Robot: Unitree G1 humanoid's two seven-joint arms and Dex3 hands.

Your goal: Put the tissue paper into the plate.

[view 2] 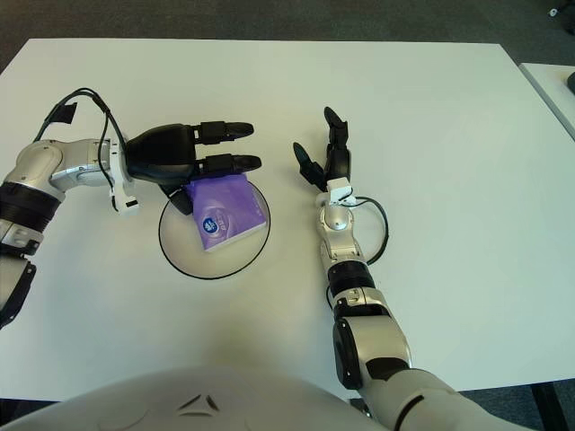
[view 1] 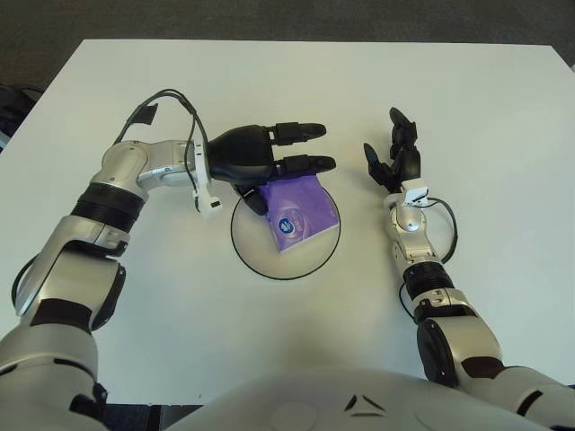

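Note:
A purple tissue pack (view 1: 301, 215) lies flat in the white, black-rimmed plate (view 1: 256, 250) at the table's middle, its far edge reaching the rim. My left hand (view 1: 296, 167) hovers over the plate's far-left side with its fingers (view 1: 305, 163) stretched out above the pack's far edge and the thumb down by the pack's left corner. It is open and grips nothing. My right hand (view 1: 395, 157) shows to the right of the plate, fingers spread and pointing up, holding nothing.
The white table (view 1: 467, 99) extends around the plate on all sides. A black cable (view 1: 166, 99) loops above my left forearm. Dark floor lies beyond the table's far edge.

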